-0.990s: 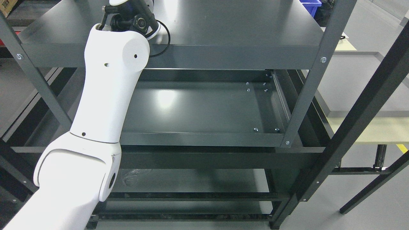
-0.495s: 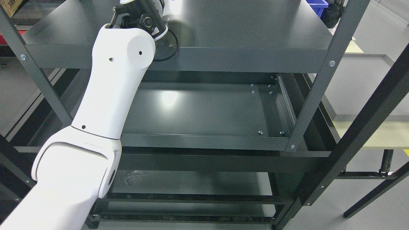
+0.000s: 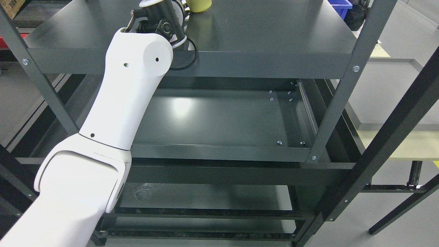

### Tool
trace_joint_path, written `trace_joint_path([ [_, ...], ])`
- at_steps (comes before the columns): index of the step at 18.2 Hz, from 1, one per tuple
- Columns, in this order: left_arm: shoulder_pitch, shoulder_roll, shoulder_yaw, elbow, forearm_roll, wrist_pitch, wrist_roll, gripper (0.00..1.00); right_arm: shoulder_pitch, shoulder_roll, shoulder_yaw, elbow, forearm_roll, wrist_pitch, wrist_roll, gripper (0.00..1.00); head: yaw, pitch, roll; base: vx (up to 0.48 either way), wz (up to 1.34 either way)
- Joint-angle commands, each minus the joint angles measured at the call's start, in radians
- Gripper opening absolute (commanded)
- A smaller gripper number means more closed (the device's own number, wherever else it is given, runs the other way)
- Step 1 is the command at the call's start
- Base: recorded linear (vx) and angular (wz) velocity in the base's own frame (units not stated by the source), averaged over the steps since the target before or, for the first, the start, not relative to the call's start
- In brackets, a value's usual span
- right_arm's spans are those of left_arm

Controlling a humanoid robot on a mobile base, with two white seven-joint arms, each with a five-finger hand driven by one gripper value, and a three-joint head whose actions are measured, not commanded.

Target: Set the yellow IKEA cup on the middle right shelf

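Left arm setting the yellow cup down on the top shelf, its hand cut off by the frame.

Nearest, the glossy white left arm [image 3: 116, 113] rises past the bare, dark steel middle shelf [image 3: 219, 118], ending at a black wrist joint [image 3: 161, 20]; whether the hand grips cannot be told. Beyond it, the smooth yellow cup [image 3: 199, 4] sits on the slick top shelf [image 3: 267, 31], where a nudge might slide or tip it.

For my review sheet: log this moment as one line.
left arm: setting down yellow cup | robot hand: cut off by frame | yellow cup: on top shelf | middle shelf: bare
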Motion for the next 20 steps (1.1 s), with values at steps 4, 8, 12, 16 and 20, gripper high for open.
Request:
trace_joint_path([
  [4, -0.001, 0.017, -0.064, -0.053, -0.005, 0.006, -0.001, 0.97, 0.011, -0.017, 0.017, 0.0, -0.025, 0.001, -0.215, 0.99, 0.0, 0.0, 0.0, 0.0, 0.0],
  [8, -0.001, 0.017, -0.068, -0.054, -0.051, 0.006, 0.0, 0.99, 0.011, -0.017, 0.017, 0.0, -0.025, 0.001, -0.215, 0.99, 0.0, 0.0, 0.0, -0.021, 0.0],
  [12, -0.001, 0.017, -0.067, -0.106, -0.081, 0.005, 0.002, 0.99, 0.011, -0.017, 0.017, 0.0, -0.025, 0.001, -0.215, 0.99, 0.0, 0.0, 0.0, -0.03, 0.0],
  [16, 0.004, 0.017, -0.067, -0.126, -0.169, 0.006, 0.003, 0.99, 0.011, -0.017, 0.017, 0.0, -0.025, 0.001, -0.215, 0.99, 0.0, 0.0, 0.0, -0.032, 0.0],
  [20, 0.008, 0.017, -0.056, -0.169, -0.191, 0.032, 0.003, 0.99, 0.011, -0.017, 0.017, 0.0, -0.025, 0.001, -0.215, 0.99, 0.0, 0.0, 0.0, -0.047, 0.02],
])
